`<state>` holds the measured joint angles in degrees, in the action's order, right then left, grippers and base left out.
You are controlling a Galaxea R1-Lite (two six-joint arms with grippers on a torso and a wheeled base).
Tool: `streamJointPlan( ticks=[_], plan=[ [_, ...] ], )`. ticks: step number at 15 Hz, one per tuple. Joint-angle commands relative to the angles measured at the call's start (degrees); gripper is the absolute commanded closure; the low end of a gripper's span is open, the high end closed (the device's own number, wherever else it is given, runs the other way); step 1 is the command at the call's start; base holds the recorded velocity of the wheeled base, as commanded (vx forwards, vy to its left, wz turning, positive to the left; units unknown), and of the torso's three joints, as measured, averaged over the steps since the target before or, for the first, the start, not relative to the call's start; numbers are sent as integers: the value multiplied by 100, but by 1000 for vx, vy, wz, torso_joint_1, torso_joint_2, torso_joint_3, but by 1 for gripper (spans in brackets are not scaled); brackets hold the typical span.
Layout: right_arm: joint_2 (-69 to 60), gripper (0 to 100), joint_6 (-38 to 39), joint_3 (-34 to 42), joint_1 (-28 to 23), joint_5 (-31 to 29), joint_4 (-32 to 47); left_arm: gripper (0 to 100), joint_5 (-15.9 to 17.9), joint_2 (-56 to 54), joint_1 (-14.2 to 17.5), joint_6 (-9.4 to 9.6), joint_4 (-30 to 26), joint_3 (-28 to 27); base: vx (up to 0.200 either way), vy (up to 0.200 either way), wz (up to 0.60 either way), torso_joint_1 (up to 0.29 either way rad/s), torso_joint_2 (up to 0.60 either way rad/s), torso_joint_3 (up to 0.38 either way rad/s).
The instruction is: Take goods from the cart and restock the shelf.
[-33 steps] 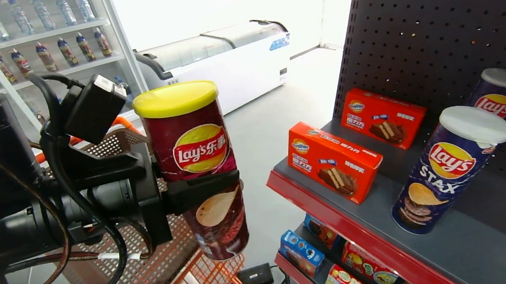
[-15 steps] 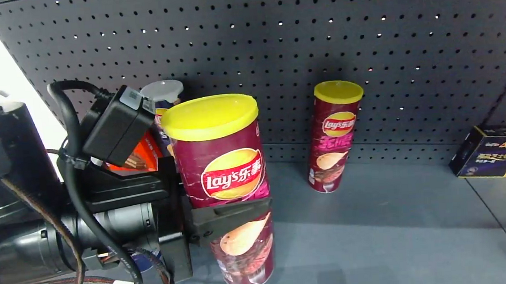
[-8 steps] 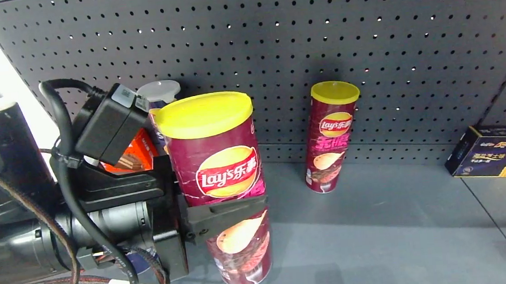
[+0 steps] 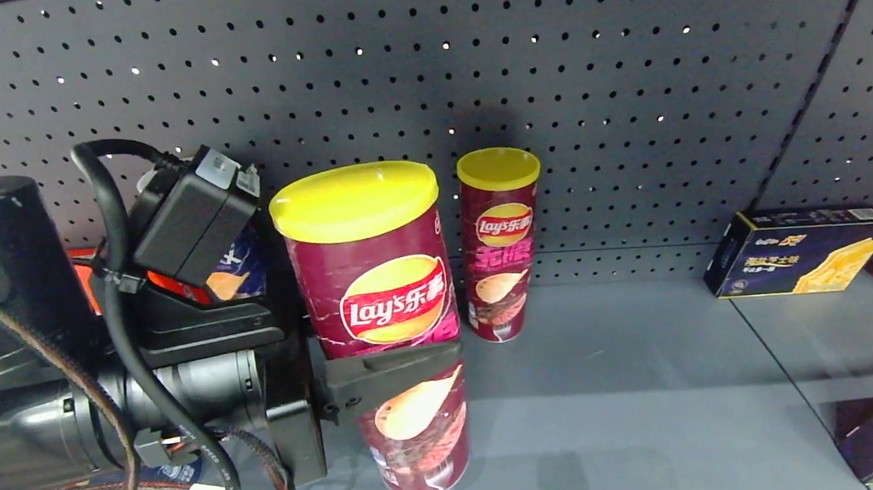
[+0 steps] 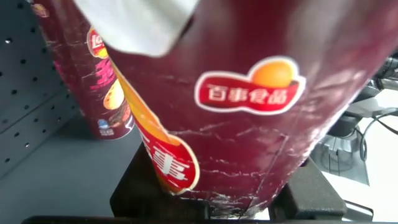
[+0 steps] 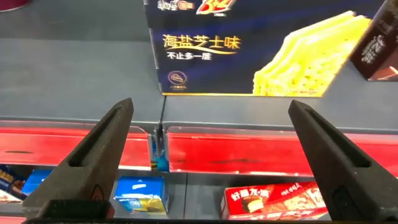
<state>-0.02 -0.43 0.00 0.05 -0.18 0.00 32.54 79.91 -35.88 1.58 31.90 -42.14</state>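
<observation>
We face a grey shelf (image 4: 650, 384) backed by pegboard (image 4: 548, 73). Lower left, our left gripper (image 4: 403, 366) clasps a maroon chip can (image 4: 369, 281); the right wrist view adds our splayed right gripper (image 6: 210, 106) and a red shelf edge (image 6: 249, 152).

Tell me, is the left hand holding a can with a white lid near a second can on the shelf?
No, the lid is yellow, not white; the head view shows it. The left hand does hold the can near a second can on the shelf.
</observation>
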Motion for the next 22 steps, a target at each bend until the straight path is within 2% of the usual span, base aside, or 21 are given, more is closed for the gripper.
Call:
streamJointPlan(
  ticks=[1,13,14,15,17,18,20,22],
  plan=[
    [2,0,-1,0,4,1,0,100,-2,-2,11,0,0,4,0,0,0,0,0,0],
    [20,0,43,-9,-14,-114,9,100,-11,7,19,17,53,224,0,0,0,0,0,0],
    [433,0,69,-290,21,-157,-26,100,-11,-10,19,9,185,330,0,0,0,0,0,0],
    [1875,0,122,-1274,232,-157,-396,100,-11,7,19,-9,255,330,0,0,0,0,0,0],
    [2252,0,-80,-1477,461,-34,-1169,100,-11,7,19,0,299,453,0,0,0,0,0,0],
    [2569,0,-476,-1802,584,168,-1178,100,-11,-10,19,0,299,488,0,0,0,0,0,0],
    [3096,0,-590,-2461,795,554,-1063,100,-11,-10,90,0,290,497,0,0,0,0,0,0],
    [3553,0,-590,-2777,1085,1011,-967,100,-2,-63,186,0,290,514,0,0,0,0,0,0]
  ],
)
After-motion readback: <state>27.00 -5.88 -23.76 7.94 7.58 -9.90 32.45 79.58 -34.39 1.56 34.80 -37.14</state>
